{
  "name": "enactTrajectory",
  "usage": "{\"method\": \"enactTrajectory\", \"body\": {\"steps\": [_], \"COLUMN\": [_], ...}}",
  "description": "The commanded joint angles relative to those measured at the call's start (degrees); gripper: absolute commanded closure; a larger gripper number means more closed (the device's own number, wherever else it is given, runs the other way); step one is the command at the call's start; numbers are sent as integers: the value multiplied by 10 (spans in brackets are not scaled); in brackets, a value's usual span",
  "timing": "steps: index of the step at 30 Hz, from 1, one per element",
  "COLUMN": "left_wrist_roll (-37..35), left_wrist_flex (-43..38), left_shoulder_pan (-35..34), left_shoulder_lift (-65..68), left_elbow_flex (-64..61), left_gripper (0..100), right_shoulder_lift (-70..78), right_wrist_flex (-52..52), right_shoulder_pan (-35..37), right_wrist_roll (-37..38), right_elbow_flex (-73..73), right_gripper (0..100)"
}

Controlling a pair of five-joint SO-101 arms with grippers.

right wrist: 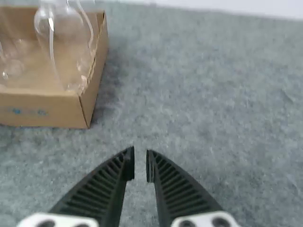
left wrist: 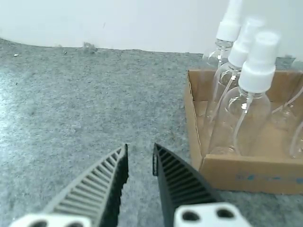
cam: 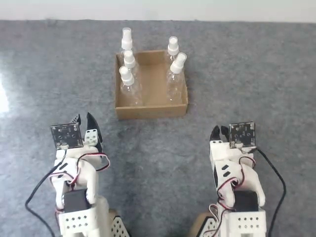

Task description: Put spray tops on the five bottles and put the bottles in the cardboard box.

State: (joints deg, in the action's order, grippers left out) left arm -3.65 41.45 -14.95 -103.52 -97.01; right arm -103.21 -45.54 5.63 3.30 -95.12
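Left hand (left wrist: 140, 153) is hanging low over the grey counter (cam: 256, 74), well short of the cardboard box (cam: 150, 111), with its jaws parted a modest way and gripping nothing. Right hand (right wrist: 140, 156) is doing the same on the other side, but its jaws are standing barely a crack apart, also empty. Looking down from above I'm counting five bottles (cam: 131, 91), and every one is wearing a white spray top (cam: 126, 75), so the capping part is looking done to me. Three are clearly standing in the box: two along the left wall and one by the right wall, leaning a bit. The two at the far end are the ones I'm squinting at. Their tops are poking up past the back wall, and I can't tell if their bases are sitting inside the box or just behind it. So I'm guessing we're at the very tail end: either finished, or with those back two waiting to be lifted in. If it's the latter, the next move is calling for a hand to open wider and reach over the box. It'd then be grabbing a back bottle by the body and setting it down in the free middle. Tipping a neighbour is what I'd be worrying about.
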Motion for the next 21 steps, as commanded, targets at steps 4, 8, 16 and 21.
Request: {"method": "enactTrajectory", "body": {"steps": [4,8,16,21], "left_wrist_roll": [6,6,5,4], "left_wrist_flex": [-13,-13,-12,-12], "left_shoulder_pan": [4,4,4,4], "left_shoulder_lift": [-9,-9,-9,-9], "left_elbow_flex": [5,5,5,5], "left_gripper": [920,920,920,920], "right_shoulder_lift": [-7,-7,-7,-7], "right_wrist_flex": [-7,-47,-164,-226], "right_shoulder_pan": [-6,-5,-6,-6], "right_wrist_roll": [6,6,8,8], "right_elbow_flex": [-13,-13,-13,-13], "right_gripper": [988,988,988,989]}}
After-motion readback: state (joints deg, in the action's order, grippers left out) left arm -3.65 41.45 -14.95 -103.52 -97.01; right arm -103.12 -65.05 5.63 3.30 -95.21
